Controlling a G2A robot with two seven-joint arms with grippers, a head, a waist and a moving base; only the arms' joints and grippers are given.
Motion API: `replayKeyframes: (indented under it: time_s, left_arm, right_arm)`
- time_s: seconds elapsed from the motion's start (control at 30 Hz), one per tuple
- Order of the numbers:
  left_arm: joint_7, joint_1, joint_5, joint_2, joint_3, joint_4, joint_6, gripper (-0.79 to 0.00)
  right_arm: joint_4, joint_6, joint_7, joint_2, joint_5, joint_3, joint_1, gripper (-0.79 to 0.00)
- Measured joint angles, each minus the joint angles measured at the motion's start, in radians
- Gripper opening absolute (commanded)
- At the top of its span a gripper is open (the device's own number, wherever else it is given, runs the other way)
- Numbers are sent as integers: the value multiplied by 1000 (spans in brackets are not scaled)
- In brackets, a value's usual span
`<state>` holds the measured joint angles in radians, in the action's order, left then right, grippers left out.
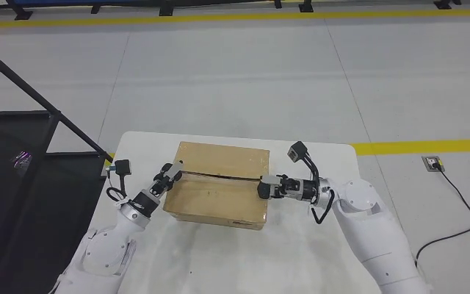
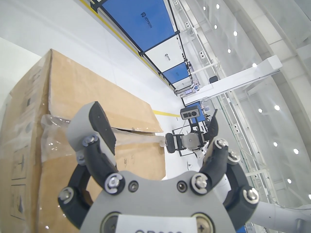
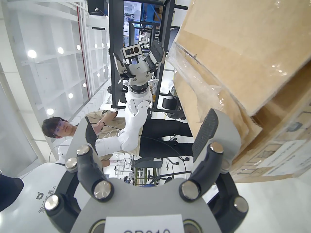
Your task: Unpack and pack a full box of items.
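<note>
A brown cardboard box (image 1: 217, 187) stands in the middle of the white table (image 1: 294, 250). Its top flaps meet along a seam with torn clear tape (image 2: 52, 132), and the far flap sits slightly raised. My left gripper (image 1: 171, 175) is at the box's left end, level with the seam. It is open (image 2: 158, 129), with one finger (image 2: 102, 124) close to the tape and nothing held. At the box's right end my right gripper (image 1: 264, 187) is open (image 3: 145, 134) too. One of its fingers (image 3: 206, 132) lies against the flap edge of the box (image 3: 243, 49).
A black metal frame (image 1: 44, 132) stands off the table's left side. Bare table surface lies in front of the box and to its right. A yellow floor line (image 1: 411, 147) runs behind the table.
</note>
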<state>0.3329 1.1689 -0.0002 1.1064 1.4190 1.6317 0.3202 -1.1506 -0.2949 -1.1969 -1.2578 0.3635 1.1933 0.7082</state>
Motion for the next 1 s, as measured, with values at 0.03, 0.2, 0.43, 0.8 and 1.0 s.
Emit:
replayKeyframes:
  time_s: [0.03, 0.2, 0.43, 0.8, 1.0]
  left_arm:
    - [2, 1, -1, 0, 1, 0, 1, 0]
    - [16, 12, -12, 0, 11, -4, 8, 0]
    - [35, 36, -39, -2, 40, 9, 22, 0]
    - [40, 59, -67, -2, 70, 26, 32, 0]
    - [46, 95, -103, -6, 117, 68, 58, 0]
  right_arm:
    - [-3, -7, -1, 2, 1, 4, 2, 0]
    - [-24, -37, -4, 8, 1, 14, 15, 0]
    - [-27, -19, 45, 8, -20, -3, -2, 0]
    - [-144, -152, 14, 31, -179, 12, 23, 0]
    - [-147, -154, 13, 32, -180, 13, 24, 0]
